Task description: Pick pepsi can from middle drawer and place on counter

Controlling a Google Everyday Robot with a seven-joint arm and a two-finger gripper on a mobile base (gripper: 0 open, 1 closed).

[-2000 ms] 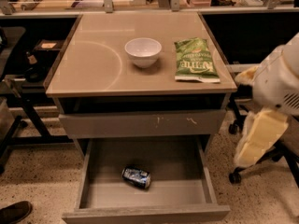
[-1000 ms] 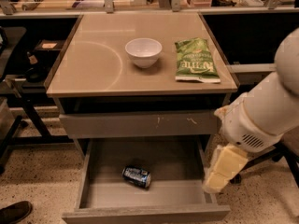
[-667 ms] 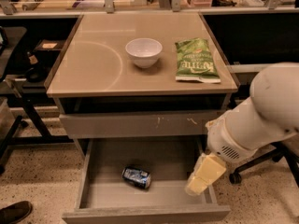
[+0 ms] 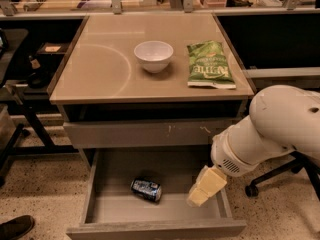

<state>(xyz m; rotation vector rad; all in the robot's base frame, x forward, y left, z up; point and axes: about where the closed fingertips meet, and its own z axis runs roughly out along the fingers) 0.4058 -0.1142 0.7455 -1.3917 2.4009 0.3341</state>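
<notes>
grey-brown, wide and shallow, the middle drawer (image 4: 102,206) stands pulled out below the closed drawer front with pale scratch marks (image 4: 140,133). it holds one item: the small dark-blue pepsi can (image 4: 146,189) with white and light-blue markings, resting on the flat drawer bottom near the middle, slightly left of centre, apart from all four walls.

the glossy beige counter (image 4: 100,71) above carries a round white bowl (image 4: 153,55) near its centre and a flat green chip bag (image 4: 209,71) just to the right of the bowl, near the right edge. nothing can be seen inside the bowl from this angle.

the white, rounded robot arm (image 4: 272,126) enters from the right edge and bends downward and leftward. its cream-coloured gripper (image 4: 206,186) hangs over the right part of the open drawer, pointing down and to the left, to the right of the can and not touching it. whether the gripper is spread or closed cannot be told from this view.

the can lies on its side. its long axis runs roughly left to right across the drawer, with the right end apparently angled a little toward the drawer front.
</notes>
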